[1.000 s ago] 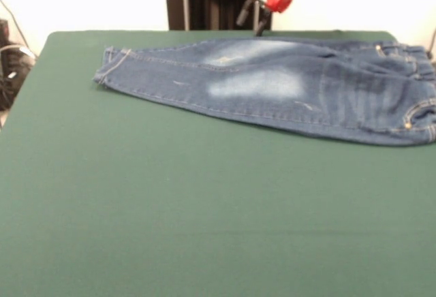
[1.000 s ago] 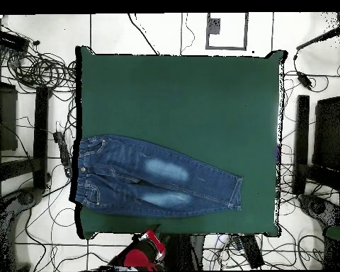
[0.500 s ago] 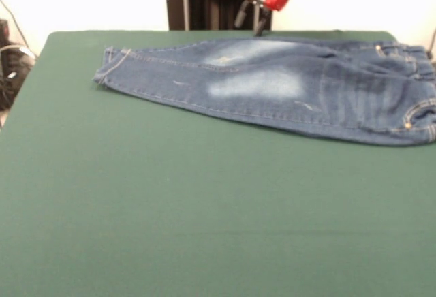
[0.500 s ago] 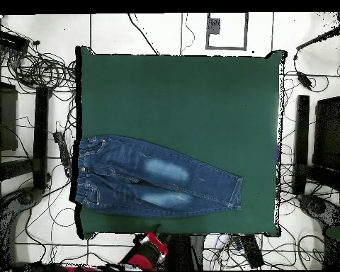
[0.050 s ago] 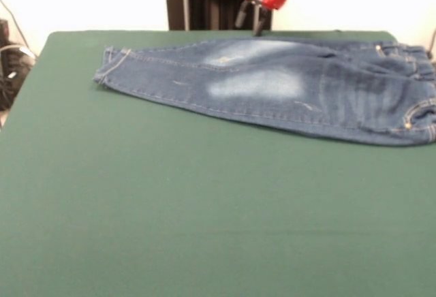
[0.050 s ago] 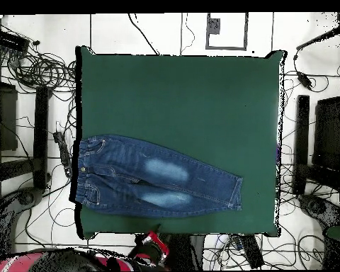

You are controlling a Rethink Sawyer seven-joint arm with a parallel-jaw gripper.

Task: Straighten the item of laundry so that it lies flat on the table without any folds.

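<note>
Green felt table under denim jeans (legs together); gripper raised just beyond their far edge, grip unreadable.

so the arm is the usual red and black combo. the wrist end is a glossy red rounded housing with a black section on top of it, and the tool under it is just thin dark prongs. from above you get a big curved red and black arm link with a shiny red shell and a small white mark near the wrist.
</note>
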